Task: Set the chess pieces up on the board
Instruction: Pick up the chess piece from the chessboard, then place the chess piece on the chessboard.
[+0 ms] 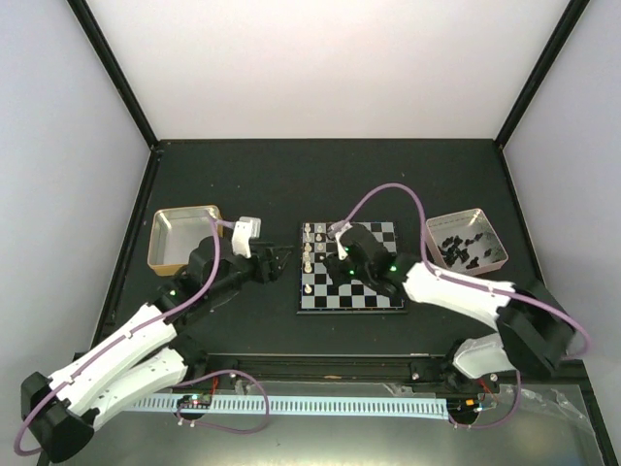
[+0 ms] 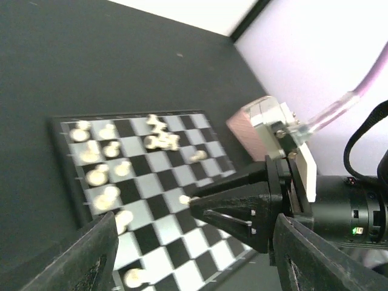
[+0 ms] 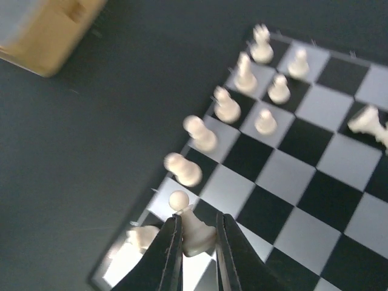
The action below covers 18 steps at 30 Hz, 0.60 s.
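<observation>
The board (image 1: 374, 291) lies at the table's middle. Several cream-white chess pieces (image 1: 309, 254) stand along its left columns, and a few lie toppled near its far side (image 3: 371, 120). My right gripper (image 1: 337, 260) is over the board's left part. In the right wrist view it (image 3: 198, 219) is shut on a white pawn (image 3: 194, 235), held just above the squares near the board's corner. My left gripper (image 1: 281, 262) hovers just left of the board, jaws open and empty (image 2: 195, 254). Its view takes in the board (image 2: 159, 182) and the right gripper's tip with the pawn (image 2: 183, 199).
A gold metal tray (image 1: 182, 238) sits at the left, behind my left arm. At the right, a pinkish tray (image 1: 466, 241) holds several tiny black pieces. Pale walls edge the table at the back and sides.
</observation>
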Each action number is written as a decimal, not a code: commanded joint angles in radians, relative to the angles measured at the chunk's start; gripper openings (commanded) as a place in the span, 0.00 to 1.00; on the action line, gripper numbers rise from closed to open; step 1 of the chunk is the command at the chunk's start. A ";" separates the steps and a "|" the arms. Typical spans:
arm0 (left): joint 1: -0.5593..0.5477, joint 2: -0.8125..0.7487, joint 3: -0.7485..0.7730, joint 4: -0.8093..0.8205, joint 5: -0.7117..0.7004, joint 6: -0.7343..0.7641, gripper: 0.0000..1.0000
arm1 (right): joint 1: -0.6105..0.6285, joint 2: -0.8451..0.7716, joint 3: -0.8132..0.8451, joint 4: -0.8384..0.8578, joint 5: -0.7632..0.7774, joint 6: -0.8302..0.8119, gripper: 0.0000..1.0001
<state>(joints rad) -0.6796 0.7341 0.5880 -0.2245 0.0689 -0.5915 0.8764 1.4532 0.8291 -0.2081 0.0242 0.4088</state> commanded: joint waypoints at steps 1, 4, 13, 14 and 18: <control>0.008 0.047 0.017 0.170 0.263 -0.133 0.72 | 0.001 -0.183 -0.123 0.310 -0.104 -0.044 0.06; 0.011 0.091 0.037 0.229 0.369 -0.184 0.72 | 0.001 -0.283 -0.205 0.396 -0.167 -0.068 0.06; 0.012 0.240 0.111 0.335 0.618 -0.286 0.56 | 0.000 -0.477 -0.305 0.516 -0.257 -0.105 0.07; 0.013 0.254 0.114 0.343 0.628 -0.292 0.54 | 0.001 -0.484 -0.306 0.516 -0.263 -0.109 0.07; 0.013 0.284 0.122 0.348 0.631 -0.301 0.47 | 0.000 -0.497 -0.308 0.516 -0.287 -0.115 0.07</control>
<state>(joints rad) -0.6731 0.9970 0.6617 0.0757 0.6315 -0.8589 0.8757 0.9741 0.5304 0.2546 -0.2230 0.3210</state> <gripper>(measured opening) 0.497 0.109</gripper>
